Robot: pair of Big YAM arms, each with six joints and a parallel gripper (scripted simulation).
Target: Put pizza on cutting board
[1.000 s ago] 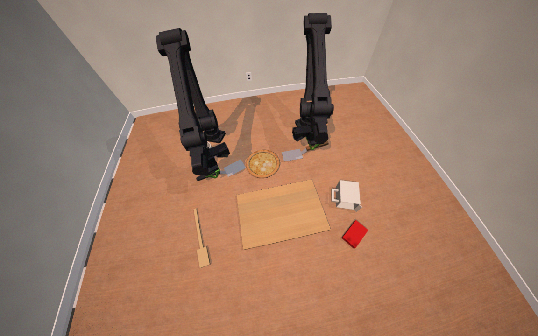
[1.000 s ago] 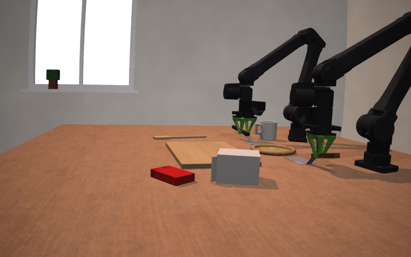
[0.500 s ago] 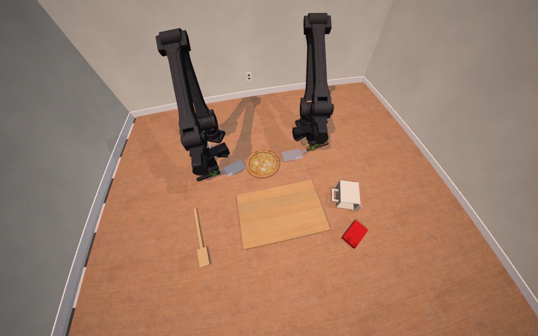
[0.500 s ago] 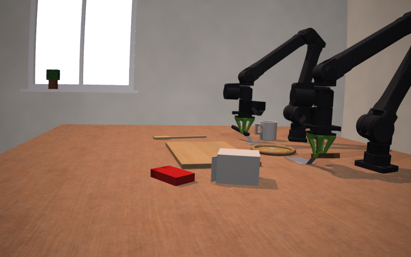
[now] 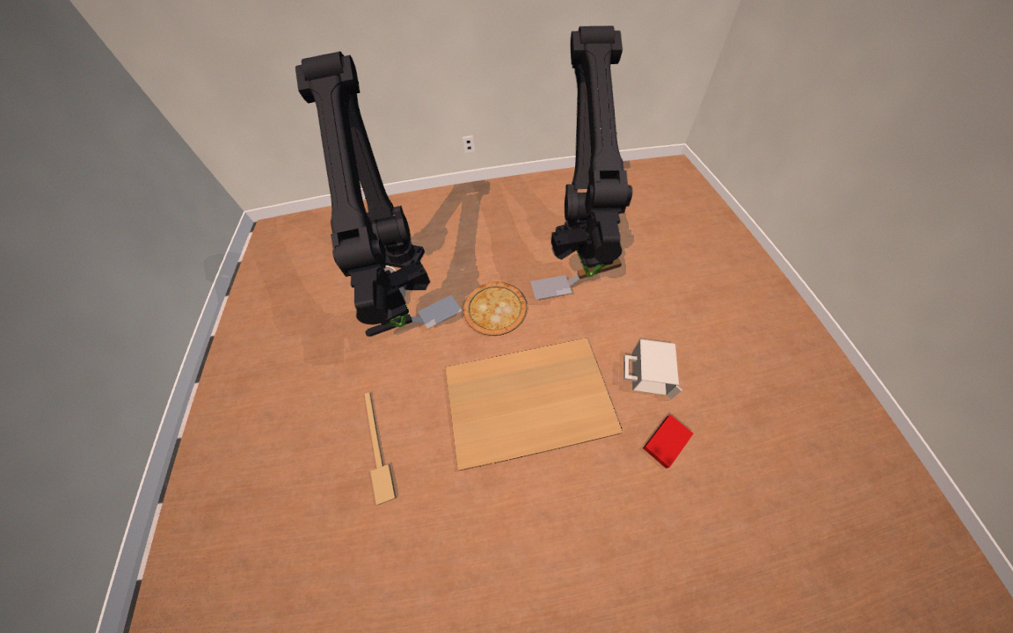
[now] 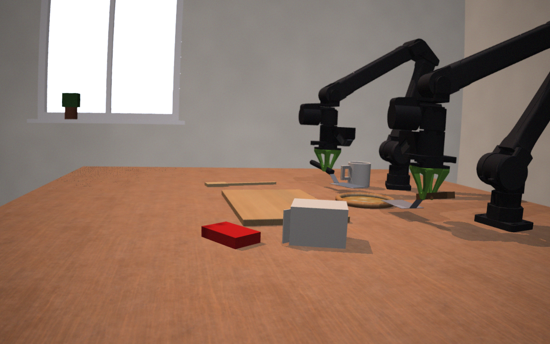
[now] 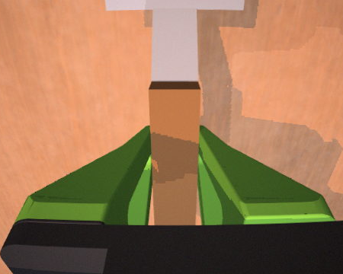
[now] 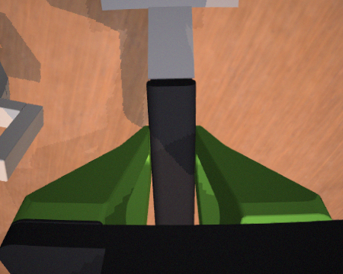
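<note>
The pizza (image 5: pixel 494 309) lies flat on the table behind the cutting board (image 5: pixel 532 401), apart from it; both also show in the exterior view, the pizza (image 6: pixel 364 199) and the board (image 6: pixel 268 205). My left gripper (image 5: pixel 590 270) is shut on the brown handle of a turner (image 7: pixel 174 122), whose grey blade (image 5: pixel 551 287) lies beside the pizza. My right gripper (image 5: pixel 398 320) is shut on the black handle of the other turner (image 8: pixel 171 127), whose grey blade (image 5: pixel 438 312) is on the pizza's other side. Neither blade touches the pizza or the board.
A wooden spatula (image 5: pixel 378 452) lies apart from the board on one side. A white boxy mug (image 5: pixel 654 367) and a red block (image 5: pixel 668 440) lie on the other side. A grey mug (image 6: pixel 356 174) stands by the right arm.
</note>
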